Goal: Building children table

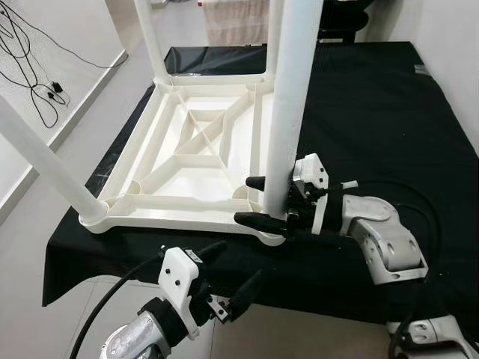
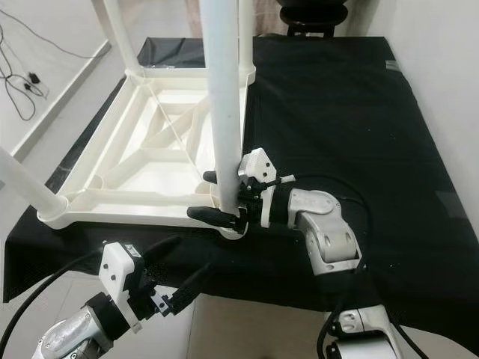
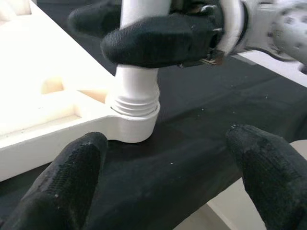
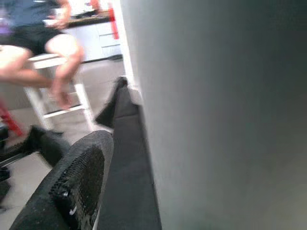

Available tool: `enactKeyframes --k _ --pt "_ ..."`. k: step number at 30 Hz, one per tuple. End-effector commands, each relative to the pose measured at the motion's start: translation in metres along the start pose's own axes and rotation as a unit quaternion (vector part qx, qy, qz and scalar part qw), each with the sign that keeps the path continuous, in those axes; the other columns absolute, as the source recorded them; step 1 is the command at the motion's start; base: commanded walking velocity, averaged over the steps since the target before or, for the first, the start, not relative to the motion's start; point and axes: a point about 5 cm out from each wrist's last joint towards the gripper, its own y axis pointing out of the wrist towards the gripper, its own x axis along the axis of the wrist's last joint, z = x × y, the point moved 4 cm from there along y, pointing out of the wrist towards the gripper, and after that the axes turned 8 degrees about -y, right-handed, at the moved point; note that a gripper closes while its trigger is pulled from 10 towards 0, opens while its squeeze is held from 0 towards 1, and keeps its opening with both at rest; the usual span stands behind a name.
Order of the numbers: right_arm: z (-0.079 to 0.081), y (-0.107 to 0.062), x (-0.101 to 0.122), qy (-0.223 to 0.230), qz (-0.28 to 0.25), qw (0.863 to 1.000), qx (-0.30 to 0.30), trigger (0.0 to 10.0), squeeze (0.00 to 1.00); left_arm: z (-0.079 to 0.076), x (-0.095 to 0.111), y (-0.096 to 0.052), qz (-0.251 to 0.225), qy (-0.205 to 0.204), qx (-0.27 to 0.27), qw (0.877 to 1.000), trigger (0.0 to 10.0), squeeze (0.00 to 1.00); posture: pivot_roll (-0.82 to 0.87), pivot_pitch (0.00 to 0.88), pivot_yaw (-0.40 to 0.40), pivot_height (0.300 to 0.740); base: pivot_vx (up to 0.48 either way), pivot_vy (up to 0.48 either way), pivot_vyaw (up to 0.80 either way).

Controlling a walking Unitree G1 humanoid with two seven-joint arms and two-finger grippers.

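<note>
A white plastic children's table [image 1: 191, 206] lies upside down on a black cloth [image 1: 374, 112], with its legs pointing up. My right gripper [image 1: 245, 200] is open around the near-right leg [image 1: 288, 112] just above its socket [image 3: 134, 120], one black finger [image 3: 158, 40] on each side. In the right wrist view there is a gap between the leg [image 4: 216, 120] and one finger [image 4: 76, 187]. My left gripper [image 1: 241, 259] hangs open in front of the cloth's near edge, below that corner, holding nothing. Its fingers [image 3: 67, 182] point at the socket.
Another leg [image 1: 45, 161] leans out over the near-left corner, and two more [image 1: 150, 37] stand at the back. Cables [image 1: 30, 67] hang on the wall at left. A person [image 4: 43, 38] sits on a white stool beyond the table.
</note>
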Motion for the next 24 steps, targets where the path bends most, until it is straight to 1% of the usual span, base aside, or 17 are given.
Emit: enactKeyframes --k 1,2,3,4,5,6,7,8,14,16,18,19,20,21,22,23,24 --pt "0.008 0.006 -0.005 0.011 -0.005 0.999 0.033 10.0 0.0 -0.001 -0.003 -0.003 0.006 -0.003 0.003 1.0 10.0 0.0 0.07 0.174 0.041 0.74 0.0 0.0 0.0" --pt "0.004 0.003 -0.007 0.02 -0.001 0.999 0.043 9.6 0.0 -0.001 -0.003 -0.003 0.006 -0.002 0.004 1.0 10.0 0.0 0.07 0.174 0.04 0.74 0.0 0.0 0.0" --pt "-0.001 -0.002 -0.01 0.03 0.005 0.998 0.051 6.2 0.0 -0.001 -0.003 -0.003 0.006 0.0 0.006 1.0 10.0 0.0 0.07 0.174 0.04 0.74 0.0 0.0 0.0" --pt "-0.001 -0.002 -0.01 0.03 0.005 0.998 0.051 6.2 0.0 -0.001 -0.003 -0.003 0.006 0.0 0.006 1.0 10.0 0.0 0.07 0.174 0.04 0.74 0.0 0.0 0.0" --pt "-0.005 -0.006 -0.013 0.037 0.011 0.998 0.051 4.5 0.0 -0.001 -0.003 -0.003 0.006 0.002 0.008 1.0 10.0 0.0 0.07 0.169 0.038 0.74 0.0 0.0 0.0" --pt "-0.009 -0.009 -0.015 0.042 0.016 0.998 0.049 4.0 0.0 0.0 -0.003 -0.004 0.006 0.004 0.01 1.0 10.0 0.0 0.07 0.168 0.038 0.74 0.0 0.0 0.0" --pt "-0.009 -0.009 -0.015 0.042 0.016 0.998 0.049 4.0 0.0 0.0 -0.003 -0.004 0.006 0.004 0.01 1.0 10.0 0.0 0.07 0.168 0.038 0.74 0.0 0.0 0.0" --pt "-0.011 -0.012 -0.019 0.044 0.023 0.998 0.042 0.0 0.0 0.0 -0.002 -0.004 0.006 0.008 0.012 1.0 10.0 0.0 0.08 0.166 0.039 0.74 0.0 0.0 0.0" --pt "-0.01 -0.016 -0.028 0.056 0.034 0.997 0.039 0.0 0.0 0.001 -0.001 -0.004 0.004 0.018 0.016 1.0 10.0 0.0 0.08 0.16 0.041 0.74 0.0 0.0 0.0" --pt "-0.007 -0.024 -0.04 0.068 0.04 0.997 0.019 0.0 0.0 0.001 -0.001 -0.004 0.004 0.024 0.021 0.999 10.0 0.0 0.08 0.155 0.04 0.74 0.0 0.0 0.0" --pt "-0.007 -0.024 -0.04 0.068 0.04 0.997 0.019 0.0 0.0 0.001 -0.001 -0.004 0.004 0.024 0.021 0.999 10.0 0.0 0.08 0.155 0.04 0.74 0.0 0.0 0.0" --pt "-0.006 -0.033 -0.046 0.07 0.044 0.997 -0.006 0.0 0.0 0.002 -0.001 -0.005 0.004 0.026 0.023 0.999 10.0 0.0 0.08 0.153 0.042 0.74 0.0 0.0 0.0" --pt "-0.006 -0.033 -0.046 0.07 0.044 0.997 -0.006 0.0 0.0 0.002 -0.001 -0.005 0.004 0.026 0.023 0.999 10.0 0.0 0.08 0.153 0.042 0.74 0.0 0.0 0.0" --pt "-0.006 -0.042 -0.051 0.071 0.051 0.995 -0.042 0.0 0.0 0.002 -0.002 -0.005 0.005 0.027 0.025 0.999 10.0 0.0 0.07 0.151 0.038 0.74 0.0 0.0 0.0" --pt "-0.006 -0.042 -0.051 0.071 0.051 0.995 -0.042 0.0 0.0 0.002 -0.002 -0.005 0.005 0.027 0.025 0.999 10.0 0.0 0.07 0.151 0.038 0.74 0.0 0.0 0.0" --pt "-0.007 -0.053 -0.057 0.067 0.066 0.991 -0.099 0.0 0.0 0.002 -0.002 -0.005 0.005 0.028 0.025 0.999 10.0 0.0 0.07 0.151 0.038 0.74 0.0 0.0 0.0" --pt "-0.007 -0.058 -0.076 0.067 0.125 0.965 -0.219 0.0 0.0 0.003 -0.002 -0.006 0.006 0.027 0.024 0.999 10.0 0.0 0.07 0.143 0.029 0.74 0.0 0.0 0.0"
